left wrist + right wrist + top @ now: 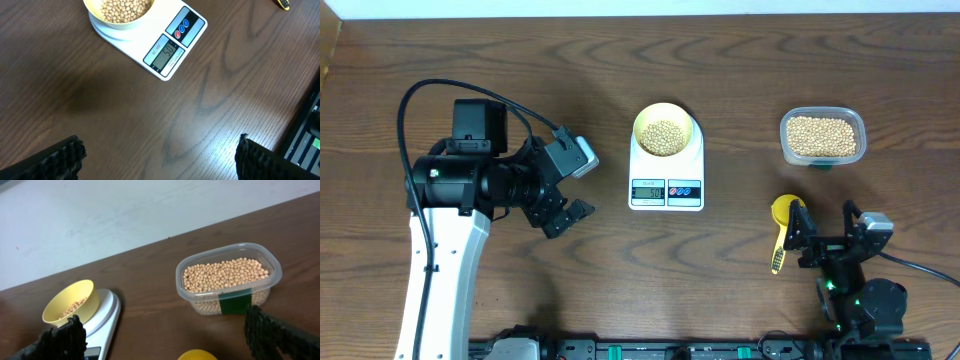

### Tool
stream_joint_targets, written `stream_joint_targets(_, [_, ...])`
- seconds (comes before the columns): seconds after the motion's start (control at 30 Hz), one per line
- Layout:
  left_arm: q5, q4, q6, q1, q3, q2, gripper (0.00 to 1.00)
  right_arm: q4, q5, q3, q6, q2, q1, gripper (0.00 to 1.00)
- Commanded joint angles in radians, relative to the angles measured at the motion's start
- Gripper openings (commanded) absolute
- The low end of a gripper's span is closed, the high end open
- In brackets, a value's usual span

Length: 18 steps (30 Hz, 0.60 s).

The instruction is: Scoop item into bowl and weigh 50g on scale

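Note:
A pale-yellow bowl (665, 130) with tan beans (664, 137) stands on the white scale (666, 175), whose display is lit. It also shows in the left wrist view (120, 12) and the right wrist view (70, 303). More beans (822, 137) fill a clear tub (823, 115), also in the right wrist view (227, 277). My left gripper (572, 180) is open and empty, left of the scale (165, 42). My right gripper (825, 232) is open and empty, near a yellow measuring spoon (783, 225) lying on the table.
The spoon's bowl (197, 355) peeks in at the bottom of the right wrist view. The table's far edge meets a white wall (125, 215). A black rail (670, 350) runs along the front edge.

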Motion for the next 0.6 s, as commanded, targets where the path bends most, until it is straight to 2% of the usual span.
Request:
stream_joint_targets(0.0, [0.008, -0.003, 0.010, 0.005, 0.005, 0.003, 0.98, 0.026, 0.008, -0.029, -0.011, -0.006, -0.003, 0.99])
stream_joint_targets(0.57, [0.008, -0.003, 0.010, 0.005, 0.006, 0.003, 0.98, 0.054, 0.019, -0.045, -0.020, -0.006, -0.001, 0.99])
